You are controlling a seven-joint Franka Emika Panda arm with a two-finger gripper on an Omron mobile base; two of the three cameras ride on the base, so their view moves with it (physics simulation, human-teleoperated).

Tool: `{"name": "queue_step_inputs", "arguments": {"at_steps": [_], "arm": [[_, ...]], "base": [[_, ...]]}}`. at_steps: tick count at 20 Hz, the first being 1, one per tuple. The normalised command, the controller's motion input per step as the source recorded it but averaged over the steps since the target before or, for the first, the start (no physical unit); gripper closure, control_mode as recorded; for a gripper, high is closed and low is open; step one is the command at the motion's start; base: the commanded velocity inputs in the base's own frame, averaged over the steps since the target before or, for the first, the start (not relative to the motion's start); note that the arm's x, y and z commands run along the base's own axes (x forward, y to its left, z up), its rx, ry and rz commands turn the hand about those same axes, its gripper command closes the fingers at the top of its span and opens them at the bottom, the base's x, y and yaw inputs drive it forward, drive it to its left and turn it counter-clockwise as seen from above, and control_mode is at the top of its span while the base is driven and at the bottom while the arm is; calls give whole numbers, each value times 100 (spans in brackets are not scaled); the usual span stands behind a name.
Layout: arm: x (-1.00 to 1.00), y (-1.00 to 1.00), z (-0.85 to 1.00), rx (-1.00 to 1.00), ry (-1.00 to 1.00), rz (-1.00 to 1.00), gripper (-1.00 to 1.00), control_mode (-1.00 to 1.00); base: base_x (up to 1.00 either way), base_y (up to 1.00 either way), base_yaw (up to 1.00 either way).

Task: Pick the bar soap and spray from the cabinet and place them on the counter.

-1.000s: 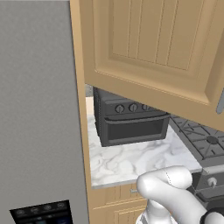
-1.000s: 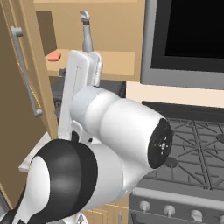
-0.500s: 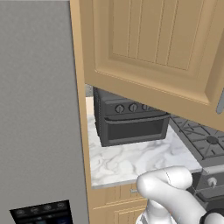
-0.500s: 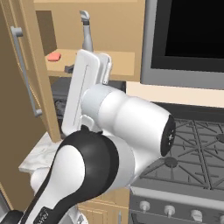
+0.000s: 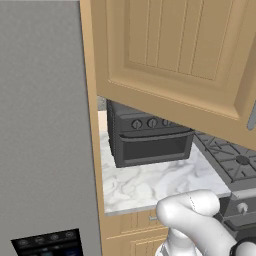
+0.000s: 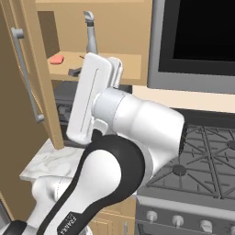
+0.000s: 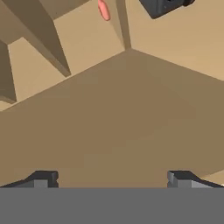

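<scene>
Behind the open cabinet point(image 6: 27, 105) door, the bar soap point(image 6: 57, 59) and spray point(image 6: 91, 33) are sitting on the shelf. I am raising the arm toward them since a second ago; jaws point(image 7: 112, 178) are standing wide apart, empty. Marble bench point(image 5: 150, 182) is waiting below.

Glossy white arm point(image 6: 137, 124), black joints

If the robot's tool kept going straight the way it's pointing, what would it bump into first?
Probably the bare wooden inside of the cabinet. The open tool faces that brown panel, and nothing lies between them. The pink bar soap sits off toward the view's top edge.
</scene>
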Motion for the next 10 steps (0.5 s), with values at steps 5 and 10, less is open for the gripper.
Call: {"name": "queue_step_inputs", "arguments": {"at_steps": [5, 10], "arm": [[4, 6, 0, 3, 0, 14, -100, -100], [0, 19, 0, 0, 0, 13, -100, -100]], "base": [[0, 0, 0], [0, 0, 0]]}}
